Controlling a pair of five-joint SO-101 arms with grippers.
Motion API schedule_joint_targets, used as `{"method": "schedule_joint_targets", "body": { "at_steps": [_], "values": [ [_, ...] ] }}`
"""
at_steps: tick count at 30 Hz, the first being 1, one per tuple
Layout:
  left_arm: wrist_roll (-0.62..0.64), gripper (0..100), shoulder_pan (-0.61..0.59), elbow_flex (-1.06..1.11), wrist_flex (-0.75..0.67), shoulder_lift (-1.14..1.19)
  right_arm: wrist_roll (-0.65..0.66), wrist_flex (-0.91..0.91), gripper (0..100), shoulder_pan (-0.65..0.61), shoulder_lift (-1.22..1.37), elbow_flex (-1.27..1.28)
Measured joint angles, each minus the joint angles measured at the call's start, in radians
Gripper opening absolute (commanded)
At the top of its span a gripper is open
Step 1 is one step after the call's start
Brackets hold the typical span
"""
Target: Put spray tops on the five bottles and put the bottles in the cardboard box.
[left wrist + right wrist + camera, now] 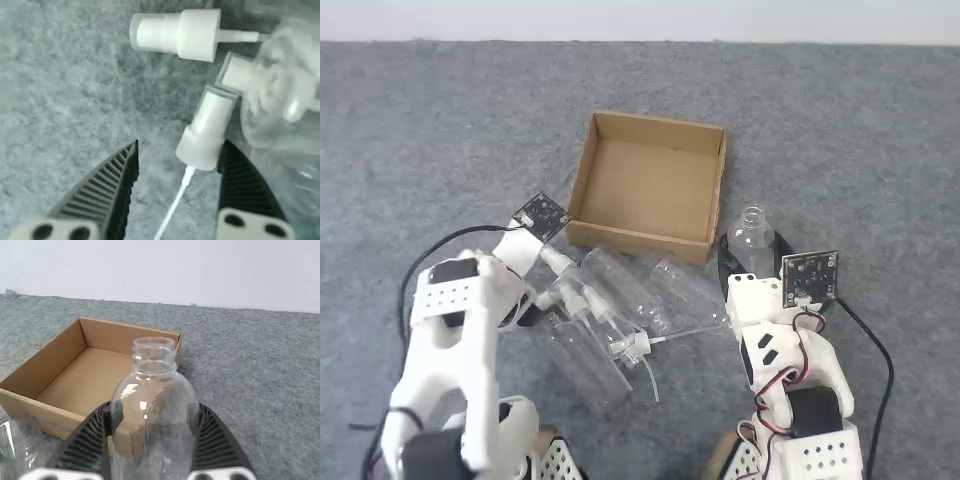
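High view: the cardboard box [638, 238] sits upper centre on the worktop [880, 140] with no bottle in it yet. The uncapped bottles [620, 290] and loose spray tops [632, 347] lie heaped just below it, and an upright bottle [752, 232] stands at its lower right corner. Left wrist view: the left pincer [180, 146] is wide open and holds nothing, its jaws astride a spray top [204, 134] at frame centre. It would best close on the collar, clear of the dip tube [175, 210], since a neighbouring top [177, 32] and a lying bottle [280, 100] crowd it. Right wrist view: the right pincer [152, 412] is clamped on the upright bottle [154, 371], whose neck is open, with the box [55, 365] behind at left.
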Motion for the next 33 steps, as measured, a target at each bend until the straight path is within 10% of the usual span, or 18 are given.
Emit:
{"method": "schedule_joint_targets", "body": {
  "at_steps": [33],
  "values": [
    [0.005, 12, -0.005, 0.0, -0.003, 0.1, 0.0, 0.0, 0.6, 0.0, 0.0, 0.0]
  ]
}}
